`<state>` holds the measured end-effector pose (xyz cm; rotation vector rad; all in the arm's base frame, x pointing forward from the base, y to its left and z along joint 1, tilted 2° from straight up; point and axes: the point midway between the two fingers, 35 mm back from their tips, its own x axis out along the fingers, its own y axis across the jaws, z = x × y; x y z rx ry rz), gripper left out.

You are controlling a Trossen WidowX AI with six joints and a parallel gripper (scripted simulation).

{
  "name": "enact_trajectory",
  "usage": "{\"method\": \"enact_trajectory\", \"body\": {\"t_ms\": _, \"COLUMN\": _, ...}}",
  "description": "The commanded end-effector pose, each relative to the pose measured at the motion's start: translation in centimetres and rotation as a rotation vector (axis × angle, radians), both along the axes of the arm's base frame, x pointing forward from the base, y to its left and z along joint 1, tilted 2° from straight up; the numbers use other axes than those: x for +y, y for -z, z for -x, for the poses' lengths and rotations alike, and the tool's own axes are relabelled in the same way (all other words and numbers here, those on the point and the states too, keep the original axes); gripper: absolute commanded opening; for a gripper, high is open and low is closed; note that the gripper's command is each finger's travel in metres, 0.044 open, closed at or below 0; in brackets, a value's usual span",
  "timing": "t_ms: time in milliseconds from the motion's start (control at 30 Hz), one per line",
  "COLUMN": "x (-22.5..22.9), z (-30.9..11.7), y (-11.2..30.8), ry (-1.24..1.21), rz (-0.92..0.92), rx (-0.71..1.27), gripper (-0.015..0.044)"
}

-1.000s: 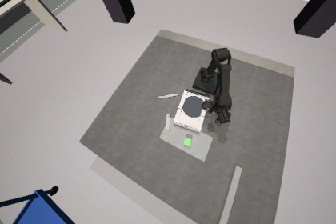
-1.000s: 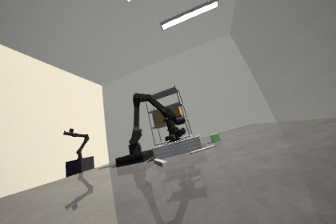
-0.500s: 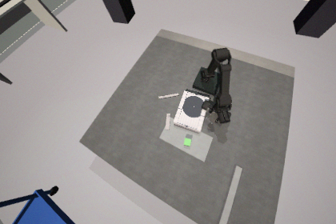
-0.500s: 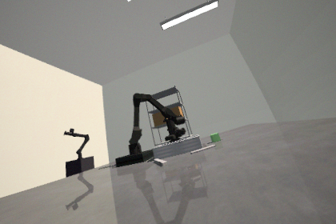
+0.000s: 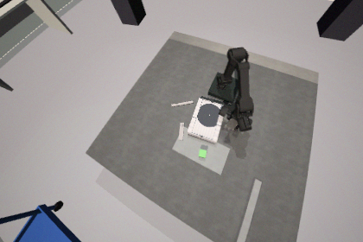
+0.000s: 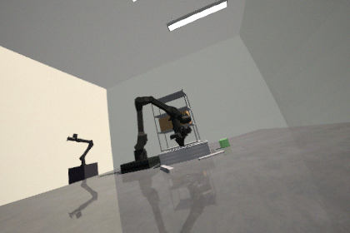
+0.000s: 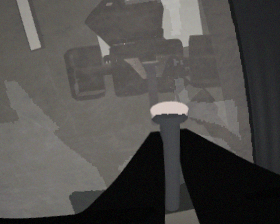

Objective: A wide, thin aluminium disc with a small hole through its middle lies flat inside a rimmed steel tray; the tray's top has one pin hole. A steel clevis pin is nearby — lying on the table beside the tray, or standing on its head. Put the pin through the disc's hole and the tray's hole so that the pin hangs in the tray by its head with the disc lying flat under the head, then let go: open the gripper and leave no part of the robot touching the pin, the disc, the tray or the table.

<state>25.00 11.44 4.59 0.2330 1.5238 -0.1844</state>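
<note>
Pin of grey steel with a broad pale head (image 7: 170, 116) sat clamped between the fingertips of the black parallel-jaw gripper (image 5: 226, 111) (image 7: 168, 140), its head on the camera's side and its shank running crosswise between the fingers in the wrist view. Carrying was judged the step in hand, with the dark round aluminium disc (image 5: 209, 113) lying in the pale rimmed steel tray (image 5: 203, 135) (image 6: 185, 153) beside the tool; the next move called for centring over the hole, shank down. Long axis ran roughly across the fingers, head on the camera's side, so reorienting seemed needed first.
</note>
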Motion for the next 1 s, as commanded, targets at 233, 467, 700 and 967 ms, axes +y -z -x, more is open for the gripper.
{"method": "enact_trajectory", "body": {"t_ms": 233, "x": -0.1, "z": 0.1, "y": -2.5, "ry": -0.001, "rz": -0.001, "rx": -0.003, "gripper": 0.0}}
{"method": "enact_trajectory", "body": {"t_ms": 467, "x": -0.1, "z": 0.1, "y": -2.2, "ry": -0.184, "rz": 0.006, "rx": -0.008, "gripper": 0.0}}
{"method": "enact_trajectory", "body": {"t_ms": 700, "x": -0.1, "z": 0.3, "y": -2.3, "ry": -0.421, "rz": 0.015, "rx": -0.013, "gripper": 0.0}}
{"method": "enact_trajectory", "body": {"t_ms": 967, "x": -0.2, "z": 0.6, "y": -2.3, "ry": -0.692, "rz": 0.025, "rx": -0.018, "gripper": 0.0}}
